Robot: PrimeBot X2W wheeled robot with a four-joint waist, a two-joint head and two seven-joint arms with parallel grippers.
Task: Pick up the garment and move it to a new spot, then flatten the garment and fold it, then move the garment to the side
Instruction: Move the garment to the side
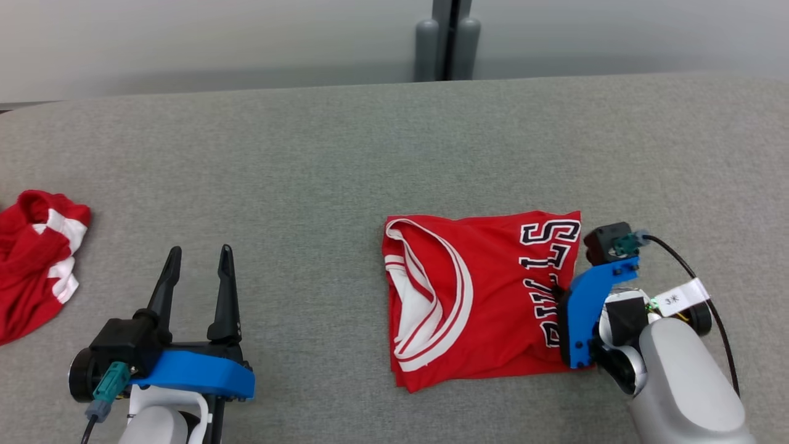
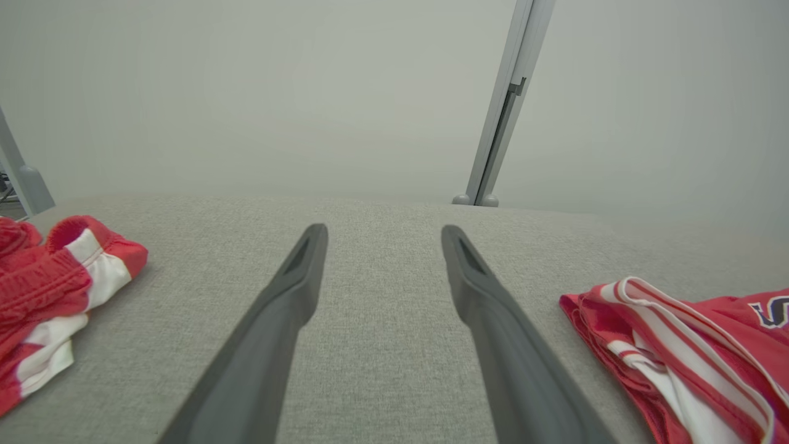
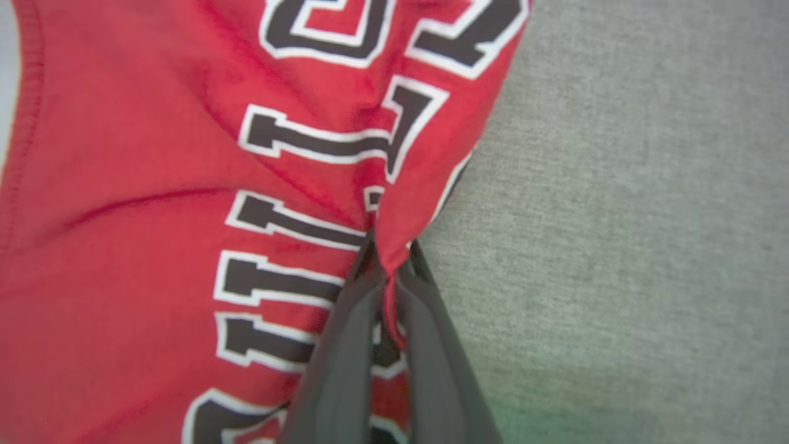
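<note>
The garment (image 1: 481,296) is a red jersey with white trim and black lettering, folded into a rough square on the grey table, right of centre. My right gripper (image 3: 388,256) is shut on a pinch of its right edge, among the letters; the cloth bunches up between the fingers (image 3: 345,345). In the head view the right gripper (image 1: 562,295) points down at that edge, its fingers mostly hidden behind the blue bracket. My left gripper (image 1: 198,253) rests open at the lower left with nothing between its fingers (image 2: 290,290). The jersey's striped edge (image 2: 678,345) lies to its right.
A second red and white garment (image 1: 37,259) lies crumpled at the table's left edge, also seen at left in the left wrist view (image 2: 55,290). A grey post (image 1: 448,40) stands behind the table's far edge. Bare grey tabletop (image 1: 345,160) stretches between and beyond the two garments.
</note>
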